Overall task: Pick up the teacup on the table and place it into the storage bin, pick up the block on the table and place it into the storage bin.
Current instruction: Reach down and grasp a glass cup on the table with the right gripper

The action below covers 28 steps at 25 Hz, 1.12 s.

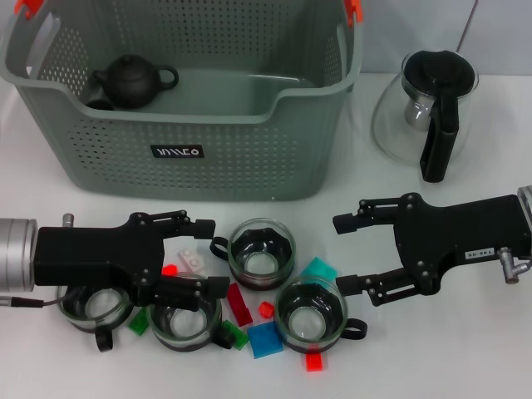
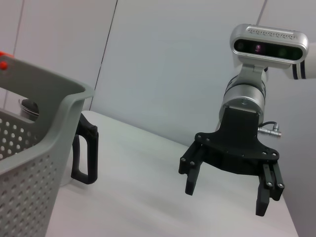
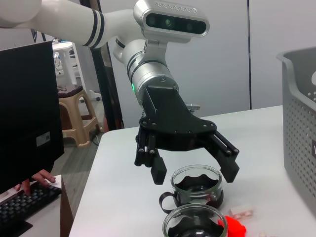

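The left gripper (image 1: 198,256), fingers apart, is hovering low over a cup (image 1: 184,316) beside the blocks (image 1: 266,339), probably lining up to grasp. The right gripper (image 1: 353,254) is also waiting open. The bin (image 1: 249,158) is standing behind.

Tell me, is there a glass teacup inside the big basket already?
No, the storage bin holds only a dark teapot, while the four glass teacups, like this one, sit on the table in front of it.
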Motion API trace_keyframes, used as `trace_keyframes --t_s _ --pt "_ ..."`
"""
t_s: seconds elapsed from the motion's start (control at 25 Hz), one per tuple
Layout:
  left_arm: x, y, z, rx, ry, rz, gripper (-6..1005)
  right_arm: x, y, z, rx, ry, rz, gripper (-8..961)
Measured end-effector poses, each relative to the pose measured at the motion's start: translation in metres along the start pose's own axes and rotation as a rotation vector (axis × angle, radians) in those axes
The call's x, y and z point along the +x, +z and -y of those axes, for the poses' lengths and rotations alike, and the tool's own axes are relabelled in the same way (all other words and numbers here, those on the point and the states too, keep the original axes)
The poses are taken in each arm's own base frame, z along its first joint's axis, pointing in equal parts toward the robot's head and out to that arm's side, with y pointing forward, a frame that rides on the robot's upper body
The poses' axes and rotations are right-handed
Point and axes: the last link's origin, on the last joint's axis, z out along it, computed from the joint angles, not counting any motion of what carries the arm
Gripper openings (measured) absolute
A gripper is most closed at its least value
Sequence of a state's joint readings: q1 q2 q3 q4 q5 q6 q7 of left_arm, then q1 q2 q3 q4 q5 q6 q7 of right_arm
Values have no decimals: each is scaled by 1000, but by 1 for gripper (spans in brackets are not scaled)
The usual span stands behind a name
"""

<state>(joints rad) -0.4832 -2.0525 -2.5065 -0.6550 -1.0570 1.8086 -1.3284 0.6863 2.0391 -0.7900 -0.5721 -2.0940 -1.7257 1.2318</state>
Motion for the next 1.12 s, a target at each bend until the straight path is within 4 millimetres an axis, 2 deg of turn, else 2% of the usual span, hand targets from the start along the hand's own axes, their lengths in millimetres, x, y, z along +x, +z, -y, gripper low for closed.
trace_keyframes --t_s 1.12 --pt "0 -3 -2 -7 -11 -4 950 0 3 0 -2 -2 3 864"
